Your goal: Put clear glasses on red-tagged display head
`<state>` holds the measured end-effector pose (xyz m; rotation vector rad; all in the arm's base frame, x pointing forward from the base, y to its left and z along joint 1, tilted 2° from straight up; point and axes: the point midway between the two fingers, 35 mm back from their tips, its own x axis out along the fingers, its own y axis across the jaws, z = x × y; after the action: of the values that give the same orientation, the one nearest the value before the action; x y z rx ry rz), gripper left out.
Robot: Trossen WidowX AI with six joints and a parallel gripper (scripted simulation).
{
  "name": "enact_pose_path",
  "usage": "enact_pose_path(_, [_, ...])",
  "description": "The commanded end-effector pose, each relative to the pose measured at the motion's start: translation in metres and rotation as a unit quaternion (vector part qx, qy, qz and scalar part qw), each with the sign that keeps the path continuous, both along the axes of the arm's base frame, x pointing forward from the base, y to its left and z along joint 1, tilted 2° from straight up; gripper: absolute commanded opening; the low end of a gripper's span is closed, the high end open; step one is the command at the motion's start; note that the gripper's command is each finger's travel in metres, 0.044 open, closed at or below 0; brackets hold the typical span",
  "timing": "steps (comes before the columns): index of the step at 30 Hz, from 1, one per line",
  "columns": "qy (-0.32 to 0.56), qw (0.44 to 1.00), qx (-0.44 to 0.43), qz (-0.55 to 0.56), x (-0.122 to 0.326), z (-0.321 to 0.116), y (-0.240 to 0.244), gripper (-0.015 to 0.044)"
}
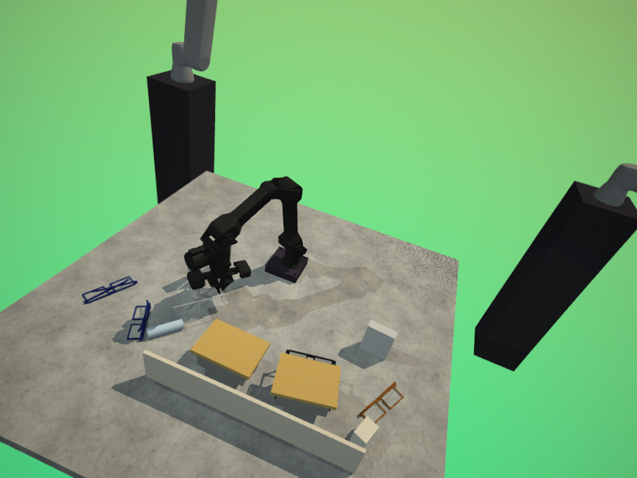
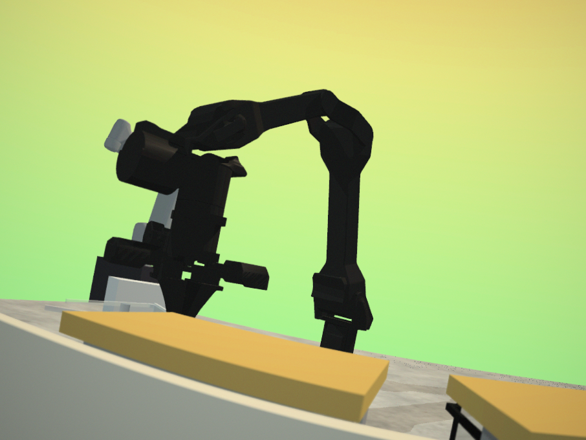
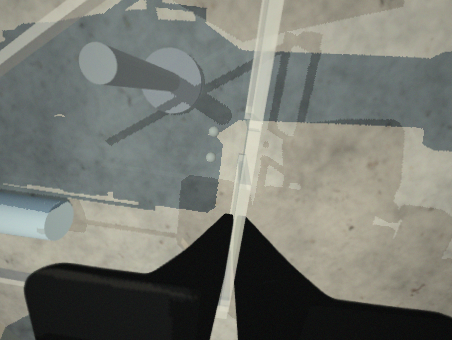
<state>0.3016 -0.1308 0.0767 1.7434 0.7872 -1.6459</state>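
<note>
Pincer [image 1: 221,291] [image 2: 184,316] [image 3: 233,223] | clamped on clear glasses [image 1: 221,297] [image 2: 141,303] [image 3: 257,90] | over mottled grey tabletop [image 1: 61,349] [image 2: 407,393] [image 3: 325,240]

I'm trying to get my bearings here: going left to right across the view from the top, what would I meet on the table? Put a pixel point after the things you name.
Blue glasses lying folded [image 1: 98,294], light-blue cylinder [image 1: 165,328], left yellow-topped block [image 1: 230,347], right yellow-topped block [image 1: 306,380], grey box [image 1: 377,339].
</note>
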Motion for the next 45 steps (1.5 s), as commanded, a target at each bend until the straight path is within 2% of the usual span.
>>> enact_pose_path(1, [-0.002,1.0,0.001,-0.002,0.0,-0.003,0.001,0.0])
enact_pose_path(45, [-0.002,1.0,0.003,-0.002,0.005,-0.002,0.033,0.0])
